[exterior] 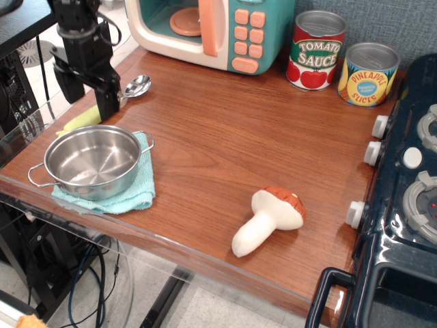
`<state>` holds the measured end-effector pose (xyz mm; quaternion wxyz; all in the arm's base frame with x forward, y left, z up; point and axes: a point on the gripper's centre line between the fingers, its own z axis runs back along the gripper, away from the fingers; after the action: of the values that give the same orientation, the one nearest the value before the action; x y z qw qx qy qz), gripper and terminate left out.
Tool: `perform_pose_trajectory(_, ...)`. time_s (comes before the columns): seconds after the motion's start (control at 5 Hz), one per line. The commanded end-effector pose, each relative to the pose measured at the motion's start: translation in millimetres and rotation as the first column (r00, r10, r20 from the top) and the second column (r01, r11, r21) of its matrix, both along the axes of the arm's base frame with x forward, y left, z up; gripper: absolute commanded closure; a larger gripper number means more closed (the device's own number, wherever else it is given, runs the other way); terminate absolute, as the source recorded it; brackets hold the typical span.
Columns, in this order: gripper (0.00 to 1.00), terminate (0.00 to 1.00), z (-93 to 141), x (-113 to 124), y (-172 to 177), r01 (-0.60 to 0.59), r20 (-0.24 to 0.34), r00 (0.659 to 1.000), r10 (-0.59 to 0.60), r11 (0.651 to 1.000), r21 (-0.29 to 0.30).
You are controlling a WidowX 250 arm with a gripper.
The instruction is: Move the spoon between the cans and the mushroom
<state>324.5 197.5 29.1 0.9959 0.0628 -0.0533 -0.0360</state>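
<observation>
Mushroom (268,218) lies on its side near the worktop's (225,143) front edge. Steel pot (91,161) on a teal cloth (130,194) at the front-left corner. Behind it, at the left edge, claw (87,96) with fingers apart, straddling the spoon's (109,104) yellow-green handle; contact unclear. Toy microwave (212,29) along the back edge; cans (343,61) at the back-right corner.

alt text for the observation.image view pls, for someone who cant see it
A black gripper straddles the yellow-green handle of a spoon at a wooden table's back left, behind a steel pot. Two cans stand back right; a plush mushroom lies front centre.
</observation>
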Motion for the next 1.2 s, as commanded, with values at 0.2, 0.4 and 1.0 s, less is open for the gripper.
perform_pose_trajectory(0.2, 1.00, 0.00, 11, 1, 4, 0.003, 0.109, 0.994, -0.006, 0.999, 0.035)
perform_pose_trajectory(0.4, 1.00, 0.00, 14, 0, 3, 0.005, 0.084, 0.996, -0.010, 0.999, 0.054)
perform_pose_trajectory(1.0, 1.00, 0.00, 35, 0, 4, -0.063, -0.007, 0.998, 0.063, 0.997, 0.036)
